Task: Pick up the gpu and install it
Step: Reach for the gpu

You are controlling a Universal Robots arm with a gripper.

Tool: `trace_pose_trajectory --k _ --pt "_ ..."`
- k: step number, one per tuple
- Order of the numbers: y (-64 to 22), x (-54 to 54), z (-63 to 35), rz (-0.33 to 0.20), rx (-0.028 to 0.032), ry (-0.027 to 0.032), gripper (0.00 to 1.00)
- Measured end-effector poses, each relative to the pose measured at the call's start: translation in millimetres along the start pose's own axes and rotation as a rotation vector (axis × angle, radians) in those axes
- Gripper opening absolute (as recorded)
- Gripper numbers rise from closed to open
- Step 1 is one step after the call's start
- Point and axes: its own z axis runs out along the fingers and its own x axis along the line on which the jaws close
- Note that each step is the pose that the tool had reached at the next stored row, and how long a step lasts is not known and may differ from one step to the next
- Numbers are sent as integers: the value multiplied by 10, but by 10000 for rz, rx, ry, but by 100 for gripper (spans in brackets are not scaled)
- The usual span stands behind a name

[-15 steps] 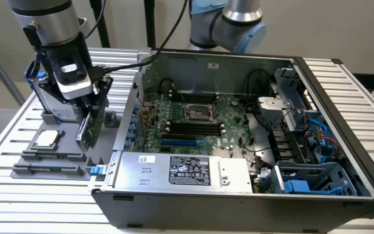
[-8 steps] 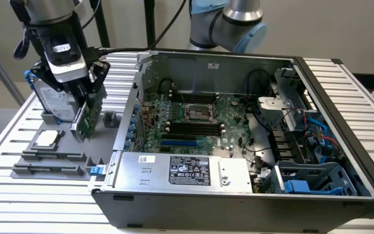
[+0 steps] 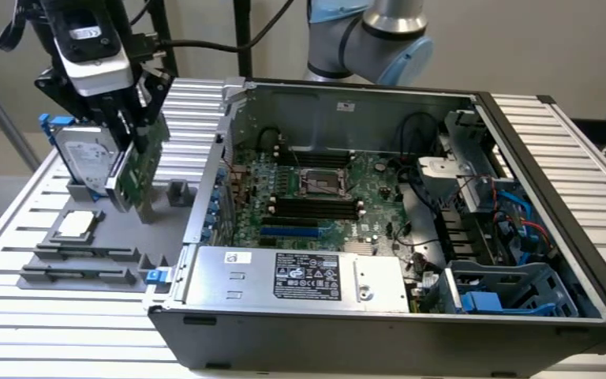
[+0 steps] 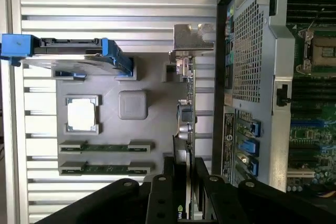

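Over the grey fixture tray (image 3: pixel 124 241), by the table's (image 3: pixel 29 339) edge on the exterior view's left, the gpu (image 3: pixel 140 170) is held upright, its top edge clamped between the partly closed jaws of the gripper (image 3: pixel 140 130). Beside it, a blue-framed hard drive (image 3: pixel 76 154) is stood. Farther off, the open computer case (image 3: pixel 555 197) is seen. With so narrow a grip, the card could be tilted or dropped, or knocked against the drive.

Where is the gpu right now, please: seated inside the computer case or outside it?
Outside. The gripper holds the gpu on edge at the grey parts tray, beside the open computer case.
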Motion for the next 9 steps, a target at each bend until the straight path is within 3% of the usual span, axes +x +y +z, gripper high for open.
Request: trace_pose_trajectory --k 5,9 --pt "-8 -99 -227 1 0 19 26" --pt "-15 -255 -402 0 -2 48 26"
